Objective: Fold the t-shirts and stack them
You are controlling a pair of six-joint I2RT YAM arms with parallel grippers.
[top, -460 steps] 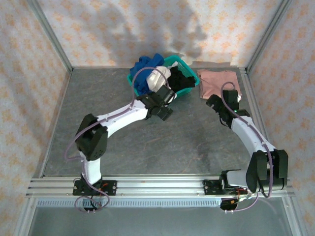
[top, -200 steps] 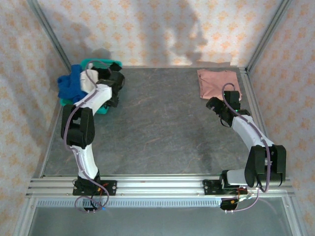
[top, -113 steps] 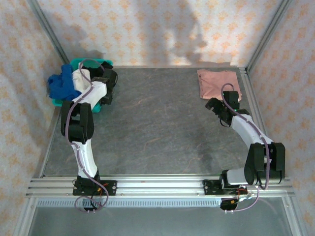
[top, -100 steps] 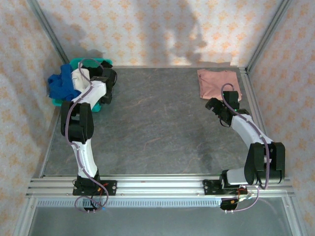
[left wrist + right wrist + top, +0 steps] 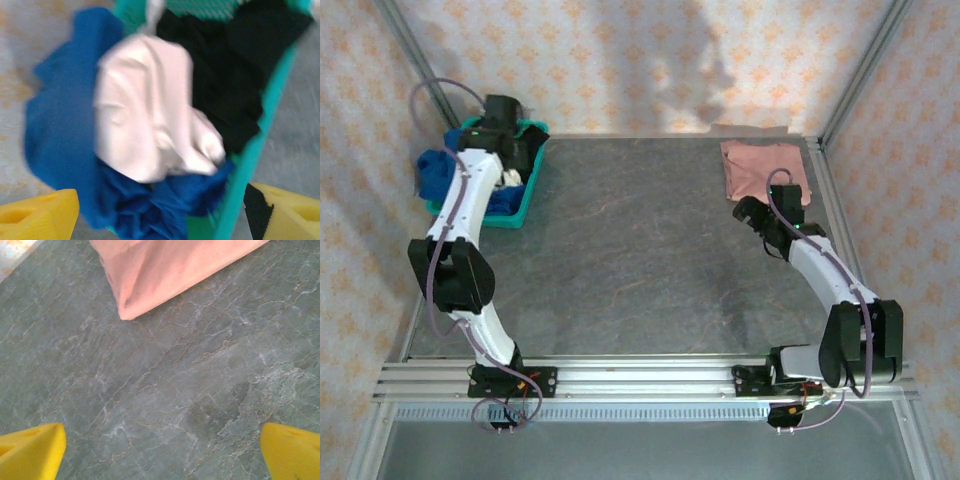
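The left pincer (image 5: 160, 220) dragged the teal plastic basket (image 5: 532, 172) aside and opened, making room to fold. The right pincer (image 5: 160, 445) waits open near the folded pink cloth t-shirt (image 5: 765, 165).

Left arm (image 5: 460, 200) comes up off its base at 7 o'clock and kinks at the elbow out around 9. The forearm then runs up toward 10, where the wrist tips over and the left gripper (image 5: 518, 155) points mostly forward. On the wrist cam its jaws are spread wide, with a yellow fingertip (image 5: 35, 215) in each bottom corner and nothing pinched between them. Right arm (image 5: 825, 270) starts at 5 o'clock, elbows out near 4, then leans in toward somewhere between 2 and 3. The right gripper (image 5: 750, 212) sits low with jaws fully apart, gripping nothing.
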